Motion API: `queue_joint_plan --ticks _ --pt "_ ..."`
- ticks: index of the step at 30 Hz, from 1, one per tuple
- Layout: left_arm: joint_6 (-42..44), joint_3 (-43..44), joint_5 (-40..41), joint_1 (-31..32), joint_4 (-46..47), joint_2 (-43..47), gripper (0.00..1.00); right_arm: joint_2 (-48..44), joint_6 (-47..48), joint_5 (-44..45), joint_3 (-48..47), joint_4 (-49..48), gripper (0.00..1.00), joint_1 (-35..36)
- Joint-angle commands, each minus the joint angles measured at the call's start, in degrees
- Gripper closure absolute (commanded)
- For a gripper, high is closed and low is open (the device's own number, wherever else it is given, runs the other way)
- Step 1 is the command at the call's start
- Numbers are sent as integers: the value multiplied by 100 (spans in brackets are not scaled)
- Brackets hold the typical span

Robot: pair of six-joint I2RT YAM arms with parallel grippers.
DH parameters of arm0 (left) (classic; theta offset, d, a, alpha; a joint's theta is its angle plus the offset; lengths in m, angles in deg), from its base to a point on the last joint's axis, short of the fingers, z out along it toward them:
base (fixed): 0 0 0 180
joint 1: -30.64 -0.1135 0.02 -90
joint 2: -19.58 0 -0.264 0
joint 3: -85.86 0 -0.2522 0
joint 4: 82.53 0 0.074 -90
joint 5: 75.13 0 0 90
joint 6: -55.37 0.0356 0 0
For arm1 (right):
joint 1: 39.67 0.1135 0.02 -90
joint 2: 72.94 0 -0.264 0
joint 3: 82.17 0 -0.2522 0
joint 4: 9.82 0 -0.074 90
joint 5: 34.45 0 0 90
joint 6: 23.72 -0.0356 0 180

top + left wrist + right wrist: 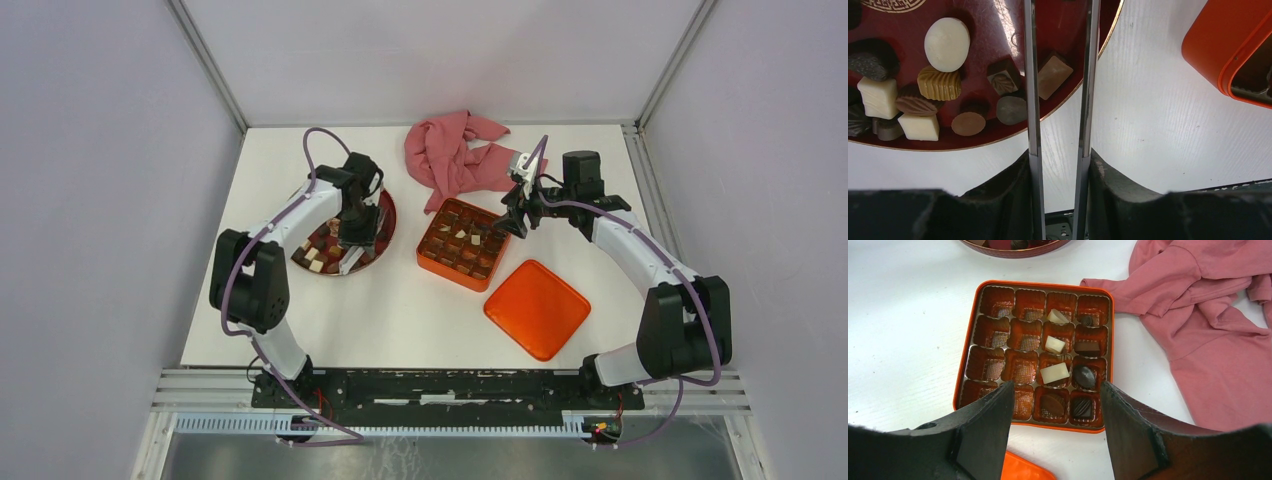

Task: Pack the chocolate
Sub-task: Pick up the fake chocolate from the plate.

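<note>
Pick step. With left gripper (352,252) narrowly parted astride a tan chocolate (1053,76) on the plate (998,30), close, lift, and carry to a vacant tin (1048,284) cell below the wide-parted, empty right gripper (1055,385).

chocolate (939,83) | dark, tan, cream pieces | loose on plate (998,30) (eight in tin (1048,285))

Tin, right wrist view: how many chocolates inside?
8. Third column from left: three cream chocolates, one brown. Fourth column: four dark. Near-left cells of the tin sit partly behind a tool finger, so one may be hidden.
</note>
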Motion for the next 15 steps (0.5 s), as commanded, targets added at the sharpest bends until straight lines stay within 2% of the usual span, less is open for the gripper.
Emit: queue_joint_plan --ticks 1,15 --pt "232 319 170 12 -34 376 98 39 53 -177 -148 -46 31 -29" --pt "148 135 359 -40 132 704 98 17 53 -194 -145 -33 31 -29"
